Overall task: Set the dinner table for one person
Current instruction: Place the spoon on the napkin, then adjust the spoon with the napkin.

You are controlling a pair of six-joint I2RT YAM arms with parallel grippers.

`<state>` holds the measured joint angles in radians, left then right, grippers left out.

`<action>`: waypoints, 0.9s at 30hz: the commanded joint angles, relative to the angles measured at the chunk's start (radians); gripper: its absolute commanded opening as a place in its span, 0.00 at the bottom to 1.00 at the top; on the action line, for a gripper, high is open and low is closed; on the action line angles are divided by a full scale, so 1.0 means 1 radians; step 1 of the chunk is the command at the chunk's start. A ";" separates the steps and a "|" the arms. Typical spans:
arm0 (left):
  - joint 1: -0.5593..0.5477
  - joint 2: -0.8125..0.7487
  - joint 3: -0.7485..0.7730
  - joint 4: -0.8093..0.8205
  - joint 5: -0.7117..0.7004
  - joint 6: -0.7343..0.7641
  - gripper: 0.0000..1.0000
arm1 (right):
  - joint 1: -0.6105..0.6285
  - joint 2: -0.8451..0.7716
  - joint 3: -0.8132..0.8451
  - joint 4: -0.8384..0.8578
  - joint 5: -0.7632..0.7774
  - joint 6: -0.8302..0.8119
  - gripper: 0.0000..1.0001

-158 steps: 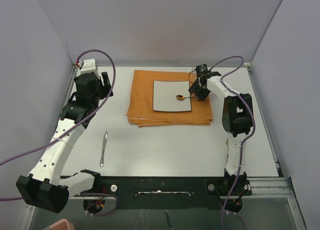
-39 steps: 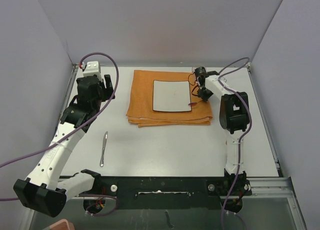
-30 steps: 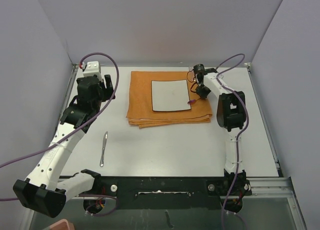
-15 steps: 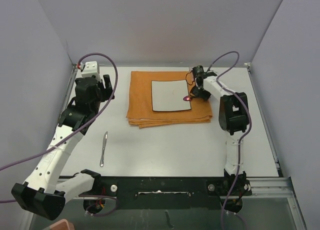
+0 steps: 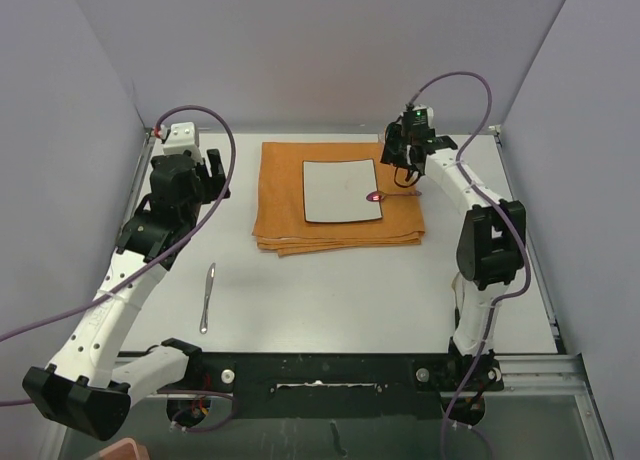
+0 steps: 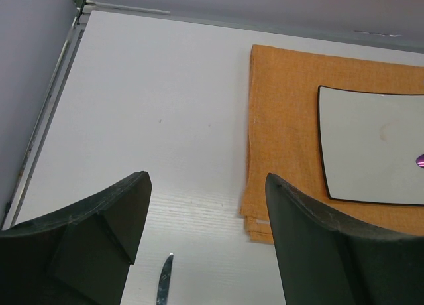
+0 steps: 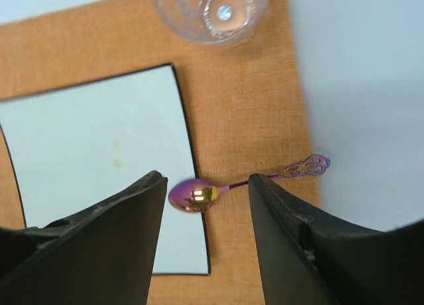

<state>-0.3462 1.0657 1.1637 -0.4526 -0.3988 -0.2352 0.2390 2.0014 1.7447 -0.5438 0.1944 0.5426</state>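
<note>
The dinner table (image 5: 330,290) is a wide white top. On it lies an orange cloth (image 5: 340,230) with a square white plate (image 5: 340,188) on top. A purple iridescent spoon (image 7: 193,194) rests on the cloth, its bowl over the plate's right edge (image 5: 377,195) and its handle pointing right. My right gripper (image 7: 207,179) hovers open above the spoon bowl, apart from it (image 5: 405,172). A knife (image 5: 207,296) lies at front left, its tip (image 6: 164,278) showing between the fingers of my open, empty left gripper (image 6: 207,179), which is raised at the left (image 5: 205,180).
A clear glass (image 7: 211,6) stands on the cloth's far right corner, just beyond the spoon. Grey walls close in the table at the back and both sides. A metal rail (image 5: 535,250) runs along the table's right edge.
My right gripper has opened and let go of the spoon, then risen and drawn back a little. The spoon now lies across the plate's right edge. The left arm has barely moved.
</note>
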 commanded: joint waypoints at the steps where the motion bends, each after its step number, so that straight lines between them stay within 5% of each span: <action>1: -0.005 -0.041 0.031 0.054 0.010 -0.018 0.69 | -0.002 -0.125 -0.116 0.157 -0.263 -0.379 0.54; 8: -0.004 -0.067 -0.009 0.063 0.013 -0.029 0.69 | 0.001 -0.238 -0.366 0.233 -0.284 -0.699 0.50; 20: 0.014 -0.080 -0.102 0.156 0.103 -0.062 0.69 | -0.034 -0.235 -0.435 0.412 -0.419 -1.087 0.59; 27: 0.016 -0.123 -0.182 0.173 0.135 -0.066 0.69 | -0.183 -0.183 -0.438 0.503 -0.520 -1.095 0.48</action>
<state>-0.3367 0.9939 1.0031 -0.3546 -0.2962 -0.2893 0.1112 1.8111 1.3170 -0.1707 -0.2707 -0.4858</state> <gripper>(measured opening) 0.687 0.517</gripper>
